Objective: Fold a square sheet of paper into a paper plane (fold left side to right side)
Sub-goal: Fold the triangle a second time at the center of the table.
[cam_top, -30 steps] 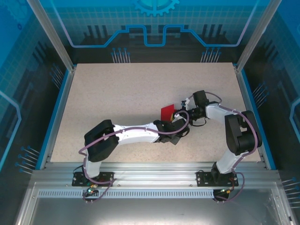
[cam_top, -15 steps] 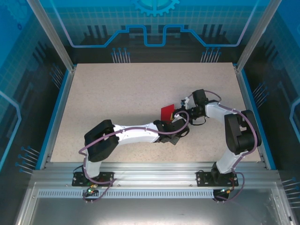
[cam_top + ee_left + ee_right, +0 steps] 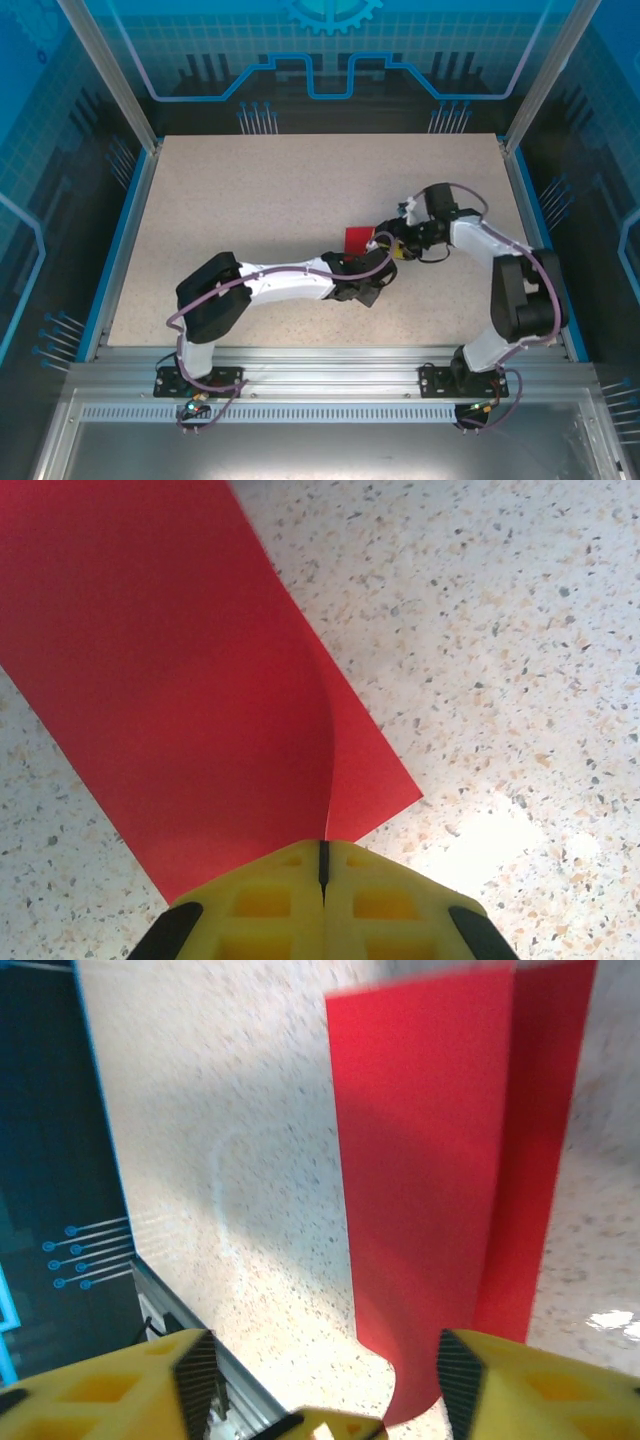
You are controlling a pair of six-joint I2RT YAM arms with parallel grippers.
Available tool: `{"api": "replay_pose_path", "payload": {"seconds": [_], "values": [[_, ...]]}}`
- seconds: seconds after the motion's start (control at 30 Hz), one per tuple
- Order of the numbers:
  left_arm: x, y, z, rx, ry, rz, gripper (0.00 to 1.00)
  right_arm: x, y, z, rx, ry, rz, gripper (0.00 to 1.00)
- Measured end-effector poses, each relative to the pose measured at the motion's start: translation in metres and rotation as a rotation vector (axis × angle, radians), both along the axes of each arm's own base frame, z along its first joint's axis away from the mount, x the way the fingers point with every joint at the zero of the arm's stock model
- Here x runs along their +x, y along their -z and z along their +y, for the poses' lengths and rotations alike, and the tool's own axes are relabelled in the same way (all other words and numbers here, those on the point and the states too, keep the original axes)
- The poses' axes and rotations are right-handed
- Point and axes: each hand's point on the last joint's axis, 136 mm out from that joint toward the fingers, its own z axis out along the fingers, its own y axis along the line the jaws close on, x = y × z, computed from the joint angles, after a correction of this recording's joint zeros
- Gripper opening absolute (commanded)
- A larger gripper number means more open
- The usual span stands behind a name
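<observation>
My left pincer (image 3: 323, 858) is clamped on the near edge of the paper (image 3: 180, 680), mid-worktop (image 3: 250, 200). My right pincer (image 3: 325, 1372) stands wide apart, with the paper curling up just before it.

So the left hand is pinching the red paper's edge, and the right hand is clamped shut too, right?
Not quite: the right hand is open. The right wrist view shows its yellow fingers spread apart, the red paper ahead of them. The left hand does pinch the paper's edge.
</observation>
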Motion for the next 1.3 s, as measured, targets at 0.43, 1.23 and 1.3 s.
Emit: {"api": "replay_pose_path", "payload": {"seconds": [0.43, 1.23, 1.3], "values": [[0.014, -0.002, 0.019, -0.138, -0.098, 0.112, 0.02, -0.041, 0.034, -0.023, -0.036, 0.053, 0.089, 0.1], [0.031, -0.003, 0.045, -0.095, -0.111, 0.114, 0.05, -0.094, 0.1, 0.011, -0.261, -0.131, 0.223, 0.08], [0.034, -0.004, 0.044, -0.087, -0.112, 0.108, 0.05, -0.094, 0.1, 0.011, -0.266, -0.137, 0.22, 0.08]]}}
